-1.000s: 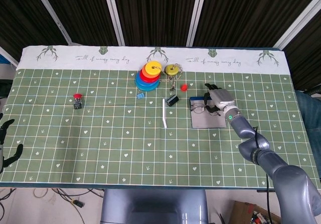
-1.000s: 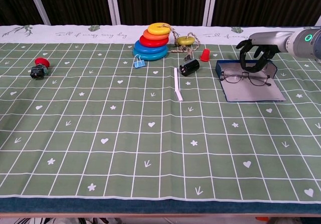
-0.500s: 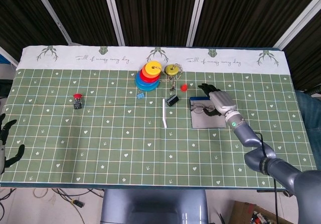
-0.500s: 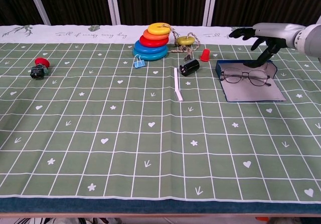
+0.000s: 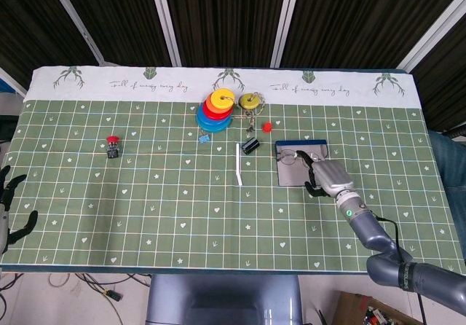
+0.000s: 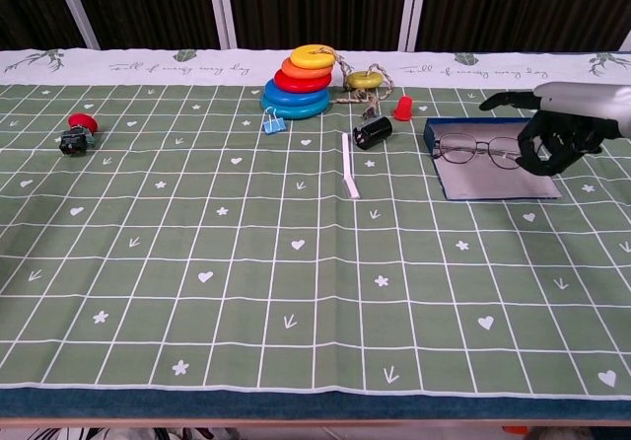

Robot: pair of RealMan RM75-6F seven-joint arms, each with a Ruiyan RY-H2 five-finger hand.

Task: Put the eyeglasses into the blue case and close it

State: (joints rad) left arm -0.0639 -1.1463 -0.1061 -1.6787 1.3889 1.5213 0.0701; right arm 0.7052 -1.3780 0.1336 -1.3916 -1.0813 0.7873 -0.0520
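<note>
The eyeglasses (image 6: 480, 148) (image 5: 291, 157) lie folded on the open blue case (image 6: 431, 135) (image 5: 297, 175), whose grey lid lies flat on the green mat. My right hand (image 6: 552, 142) (image 5: 326, 176) hovers over the case's right side, just right of the glasses. Its fingers are loosely bent and apart, and it holds nothing. My left hand (image 5: 9, 207) shows only in the head view, at the table's near left edge, with fingers spread and empty.
Left of the case stand a black cylinder (image 6: 373, 131), a small red cone (image 6: 402, 108) and a white stick (image 6: 349, 166). A stack of coloured rings (image 6: 299, 80), a blue clip (image 6: 273, 119) and a yellow ring (image 6: 367, 78) sit behind. A red button box (image 6: 77, 132) is far left.
My right hand has drawn back from the far side of the case toward its near right side. The eyeglasses have stayed on the case. The left hand has barely moved.
</note>
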